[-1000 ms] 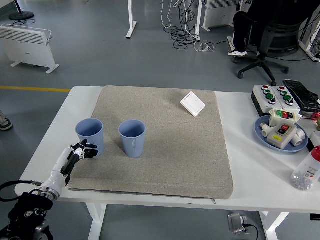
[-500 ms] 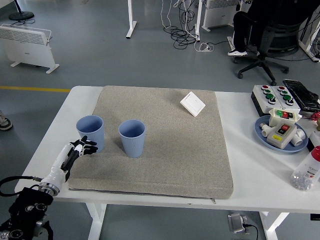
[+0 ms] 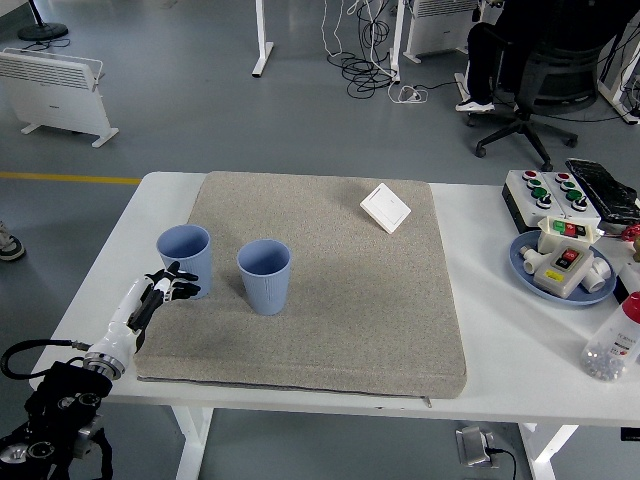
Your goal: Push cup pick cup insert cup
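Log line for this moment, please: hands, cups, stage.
stage: push | left hand: open, at near side of left cup, no grasp | right hand: out of view | right cup: upright on mat, apart from left cup

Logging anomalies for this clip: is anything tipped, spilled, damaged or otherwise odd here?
Nothing stands out. Both blue cups, left and right, stand upright and empty on the grey mat, apart from each other. The left hand is beside the left cup.

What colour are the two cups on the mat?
Both cups, left and right, are light blue, on a grey-beige mat; the head view shows it.
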